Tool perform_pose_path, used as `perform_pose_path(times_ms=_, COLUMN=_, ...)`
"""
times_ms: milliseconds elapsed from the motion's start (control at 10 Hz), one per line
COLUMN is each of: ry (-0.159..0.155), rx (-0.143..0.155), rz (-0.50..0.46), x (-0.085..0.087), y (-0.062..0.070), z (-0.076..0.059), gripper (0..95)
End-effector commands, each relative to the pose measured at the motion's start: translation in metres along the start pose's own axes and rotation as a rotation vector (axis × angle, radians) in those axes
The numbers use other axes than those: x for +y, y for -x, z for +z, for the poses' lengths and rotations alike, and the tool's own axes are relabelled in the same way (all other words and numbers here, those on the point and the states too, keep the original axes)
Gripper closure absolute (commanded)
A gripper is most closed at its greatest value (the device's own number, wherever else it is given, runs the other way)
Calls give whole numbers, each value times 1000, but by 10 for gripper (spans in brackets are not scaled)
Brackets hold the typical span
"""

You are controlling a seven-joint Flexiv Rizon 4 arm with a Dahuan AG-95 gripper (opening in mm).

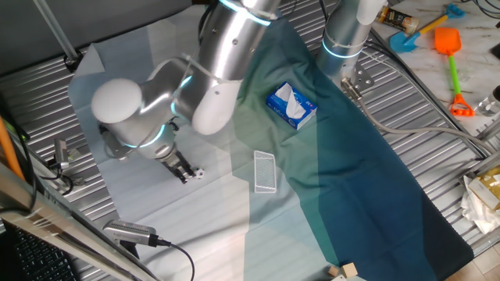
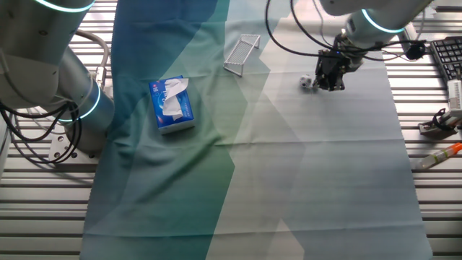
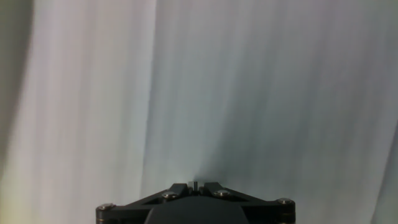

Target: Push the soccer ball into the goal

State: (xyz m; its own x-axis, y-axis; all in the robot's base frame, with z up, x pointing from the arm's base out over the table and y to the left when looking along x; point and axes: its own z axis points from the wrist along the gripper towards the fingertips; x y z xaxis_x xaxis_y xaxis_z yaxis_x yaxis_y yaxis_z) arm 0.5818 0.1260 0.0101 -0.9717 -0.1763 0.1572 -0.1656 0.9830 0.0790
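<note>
The soccer ball is a tiny white ball with black patches on the pale cloth; it also shows in the other fixed view. My gripper stands low over the cloth right beside the ball, on the side away from the goal, fingers together and holding nothing; it also shows in the other fixed view. The goal is a small white mesh frame lying on the cloth a short way beyond the ball; it also shows in the other fixed view. In the hand view the gripper shows closed jaws over bare cloth; the ball is out of view.
A blue-and-white tissue box sits on the dark green cloth past the goal. A cable and metal connector lie near the front edge. Plastic toys lie on the far right table. The arm's base stands behind the tissue box.
</note>
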Motion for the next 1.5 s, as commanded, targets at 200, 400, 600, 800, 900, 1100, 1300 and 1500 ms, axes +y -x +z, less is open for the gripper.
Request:
perform_pose_path(times_ms=200, ry=-1, rx=-15, rz=22, x=10, y=-19, z=6, gripper=950)
perform_pose_path(times_ms=400, ry=-3, rx=-23, rz=13, x=8, y=-21, z=6, gripper=950)
perform_pose_path(times_ms=600, ry=-3, rx=-25, rz=-7, x=-1, y=-21, z=3, gripper=950)
perform_pose_path(times_ms=800, ry=11, rx=-22, rz=-36, x=-19, y=-20, z=-5, gripper=950)
perform_pose_path(times_ms=900, ry=10, rx=-19, rz=-33, x=-21, y=-21, z=-6, gripper=950)
perform_pose_path(times_ms=1100, ry=6, rx=-13, rz=-19, x=-23, y=-24, z=-4, gripper=950)
perform_pose_path(times_ms=1300, ry=10, rx=-16, rz=-23, x=-27, y=-34, z=2, gripper=950)
perform_pose_path(times_ms=1500, ry=10, rx=-17, rz=-19, x=-31, y=-51, z=5, gripper=950)
